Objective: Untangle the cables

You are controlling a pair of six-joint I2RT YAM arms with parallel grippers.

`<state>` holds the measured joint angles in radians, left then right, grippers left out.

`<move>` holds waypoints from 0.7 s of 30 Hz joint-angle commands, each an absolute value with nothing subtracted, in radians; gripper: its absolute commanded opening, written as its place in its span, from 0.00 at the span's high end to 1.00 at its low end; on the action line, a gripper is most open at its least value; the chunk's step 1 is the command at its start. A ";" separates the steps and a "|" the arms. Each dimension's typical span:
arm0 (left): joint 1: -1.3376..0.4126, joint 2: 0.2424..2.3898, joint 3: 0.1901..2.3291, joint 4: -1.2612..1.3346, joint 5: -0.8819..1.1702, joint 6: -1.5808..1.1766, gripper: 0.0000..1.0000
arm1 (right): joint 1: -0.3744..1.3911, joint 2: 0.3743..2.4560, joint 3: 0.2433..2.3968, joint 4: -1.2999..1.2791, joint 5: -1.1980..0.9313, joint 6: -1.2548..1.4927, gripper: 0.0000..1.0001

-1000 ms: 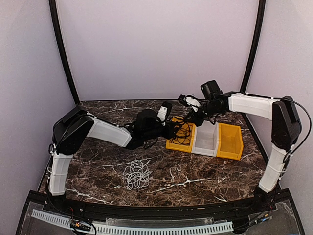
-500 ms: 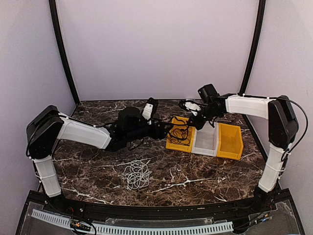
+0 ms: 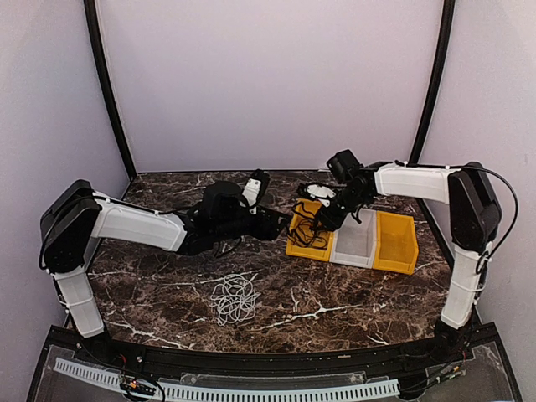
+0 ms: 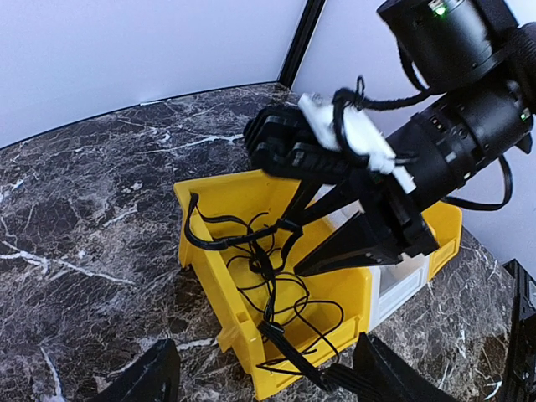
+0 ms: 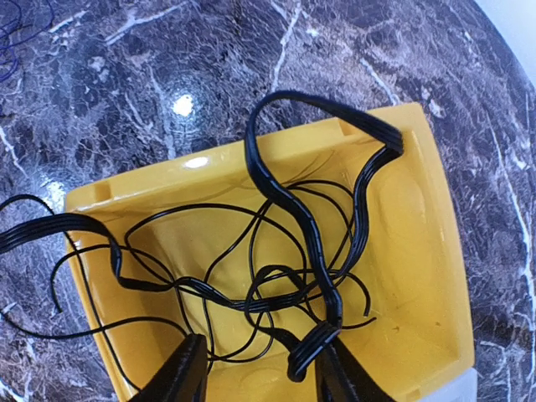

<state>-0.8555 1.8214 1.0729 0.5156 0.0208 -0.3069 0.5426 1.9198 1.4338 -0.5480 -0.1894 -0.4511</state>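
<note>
A black cable [image 5: 293, 209] lies in loose loops inside the left yellow bin [image 5: 419, 251]. My right gripper [image 5: 260, 378] hangs open just over it, and a folded bundle of the cable rests against its right finger [image 5: 339, 377]. In the left wrist view a strand of the black cable [image 4: 268, 268] spills over the near rim of the yellow bin [image 4: 218, 285] toward my left gripper [image 4: 264, 387], which is open wide with nothing between its fingers. A pale grey-white cable pile [image 3: 234, 297] lies on the table in front of the arms. From above, the left gripper [image 3: 283, 224] sits just left of the bin and the right gripper [image 3: 321, 219] over it.
A white bin [image 3: 356, 239] and a second yellow bin [image 3: 394, 243] stand in a row right of the cable bin. The dark marble table [image 3: 151, 276] is walled by pale panels with black posts at the back corners.
My left gripper let go, opened wide and drew back left from the bin. The right gripper came down over the yellow bin and opened, leaving the black cable in the bin.
</note>
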 commanded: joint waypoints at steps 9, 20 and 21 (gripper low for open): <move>-0.835 1.842 1.091 0.584 0.094 -0.400 0.35 | 0.560 1.701 1.292 -0.528 -0.516 -0.639 0.37; -0.816 1.847 1.048 0.591 0.094 -0.485 0.40 | 0.593 1.817 1.371 -0.536 -0.239 -0.622 0.40; -0.816 1.846 1.045 0.596 0.097 -0.489 0.40 | 0.592 1.815 1.367 -0.535 -0.194 -0.623 0.41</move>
